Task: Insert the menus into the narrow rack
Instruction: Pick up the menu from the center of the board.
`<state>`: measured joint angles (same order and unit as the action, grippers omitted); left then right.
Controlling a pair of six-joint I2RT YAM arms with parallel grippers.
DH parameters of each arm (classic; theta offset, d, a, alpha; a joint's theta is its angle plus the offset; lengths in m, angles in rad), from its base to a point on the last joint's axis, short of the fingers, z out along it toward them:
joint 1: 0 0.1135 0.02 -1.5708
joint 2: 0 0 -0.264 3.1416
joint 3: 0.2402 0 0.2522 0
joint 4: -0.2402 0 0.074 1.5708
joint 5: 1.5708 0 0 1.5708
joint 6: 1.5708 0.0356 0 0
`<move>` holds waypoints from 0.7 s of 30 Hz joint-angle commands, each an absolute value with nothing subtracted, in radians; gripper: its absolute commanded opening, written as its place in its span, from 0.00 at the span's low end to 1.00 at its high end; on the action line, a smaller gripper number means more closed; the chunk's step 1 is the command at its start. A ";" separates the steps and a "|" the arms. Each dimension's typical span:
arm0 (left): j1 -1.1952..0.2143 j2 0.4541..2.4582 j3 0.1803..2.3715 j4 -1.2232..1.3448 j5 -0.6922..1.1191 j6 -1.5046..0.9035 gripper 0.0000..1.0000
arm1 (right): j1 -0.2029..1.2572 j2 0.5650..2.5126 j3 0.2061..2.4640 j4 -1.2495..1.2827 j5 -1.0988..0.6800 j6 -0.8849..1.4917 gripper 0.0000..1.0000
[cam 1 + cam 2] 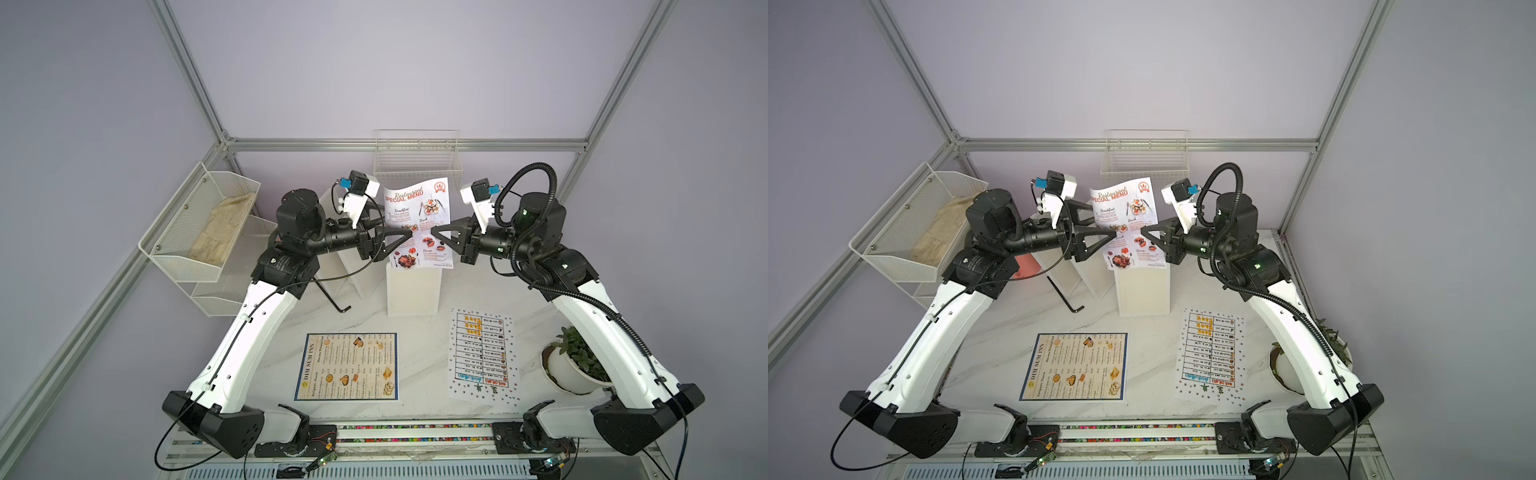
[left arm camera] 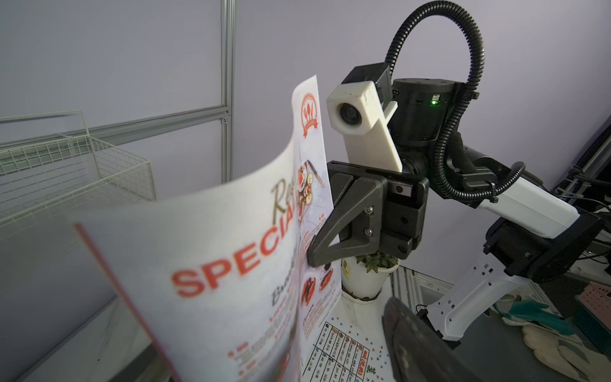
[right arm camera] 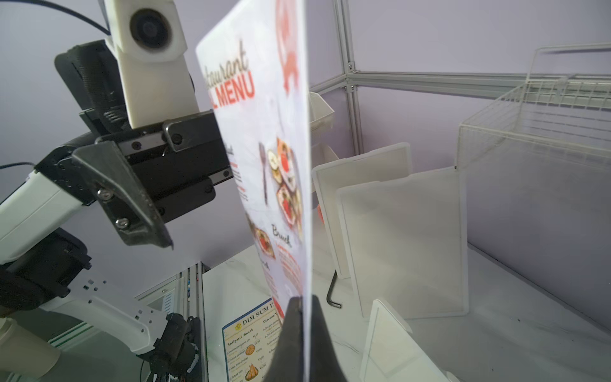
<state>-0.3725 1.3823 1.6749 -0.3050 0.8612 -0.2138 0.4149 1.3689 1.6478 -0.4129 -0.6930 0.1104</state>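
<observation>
Sheets nearest the base, DIM SUM INN sheet (image 1: 347,365) and dotted table sheet (image 1: 482,355), are laid flat, well apart from the narrow rack (image 1: 413,291), evidently queued. Further back, Special Menu card (image 1: 419,220) is held upright just above the rack, clamped at one edge by the right gripper (image 1: 434,230), presumably for an edge-first drop; no slot looks entered yet. Left gripper (image 1: 401,230) is levelled opposite, jaws spread astride the other edge without gripping, likely to steady the bowed card, with both forearms raised and wrists turned inward.
</observation>
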 commanded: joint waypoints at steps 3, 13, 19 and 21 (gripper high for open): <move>-0.360 1.403 1.667 -0.213 0.920 -0.267 0.79 | 0.398 1.402 1.701 -0.402 -0.576 0.158 0.00; -0.344 1.519 1.700 -0.213 0.908 -0.273 0.71 | 0.386 1.470 1.742 -0.440 -0.597 0.183 0.00; -0.326 1.573 1.711 -0.210 0.892 -0.282 0.67 | 0.340 1.581 1.818 -0.519 -0.640 0.213 0.00; -0.324 1.589 1.712 -0.201 0.891 -0.288 0.66 | 0.326 1.611 1.831 -0.524 -0.638 0.208 0.00</move>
